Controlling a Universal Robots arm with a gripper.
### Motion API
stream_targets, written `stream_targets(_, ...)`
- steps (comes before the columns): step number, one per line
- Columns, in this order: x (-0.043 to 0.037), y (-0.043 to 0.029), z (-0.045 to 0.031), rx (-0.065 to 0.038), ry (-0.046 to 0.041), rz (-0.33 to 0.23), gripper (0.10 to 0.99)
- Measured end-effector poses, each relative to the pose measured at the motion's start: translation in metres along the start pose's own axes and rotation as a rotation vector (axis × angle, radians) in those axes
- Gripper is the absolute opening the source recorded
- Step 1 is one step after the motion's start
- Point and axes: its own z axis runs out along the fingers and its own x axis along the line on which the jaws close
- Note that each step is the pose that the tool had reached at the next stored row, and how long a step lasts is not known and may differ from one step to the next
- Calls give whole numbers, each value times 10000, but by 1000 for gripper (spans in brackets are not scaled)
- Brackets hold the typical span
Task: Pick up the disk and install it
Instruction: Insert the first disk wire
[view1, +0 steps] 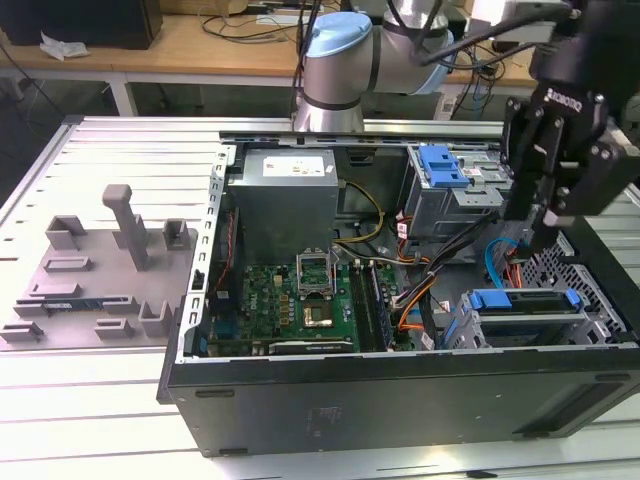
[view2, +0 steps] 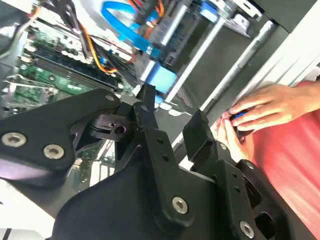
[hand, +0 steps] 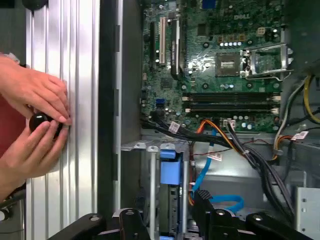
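Fingers (view2: 150, 120): spread, empty, poised above disk (view1: 523, 300) lying in its bay (view1: 458, 325). Hazards: blue cable (view2: 127, 31) beside fingers could snag; person's hands (hand: 30, 92) near fingers risk contact.

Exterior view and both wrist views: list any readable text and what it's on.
"DELL" on the motherboard, first wrist view.
White lettering on the claw housing, exterior view: "ROBOTIQ".
Print on the power supply sticker, exterior view: too small.
Other white markings on the motherboard, first wrist view: too small to quote reliably.
White cable tags, first wrist view: unreadable.
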Motion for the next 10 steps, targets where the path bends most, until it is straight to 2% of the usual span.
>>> stream_targets(1,-70,-8,-18,0,2,0,502)
stream_targets(3,-123,-47,-31,0,2,2,502)
stream_targets(4,-134,-93,-33,-11,0,-1,502)
stream_targets(6,-146,-250,-38,-95,2,-23,502)
stream_targets(7,-147,-290,-37,-119,8,-28,502)
stream_targets(8,-148,-321,-33,-136,104,1,502)
stream_targets(10,-148,-322,-30,-165,327,144,502)
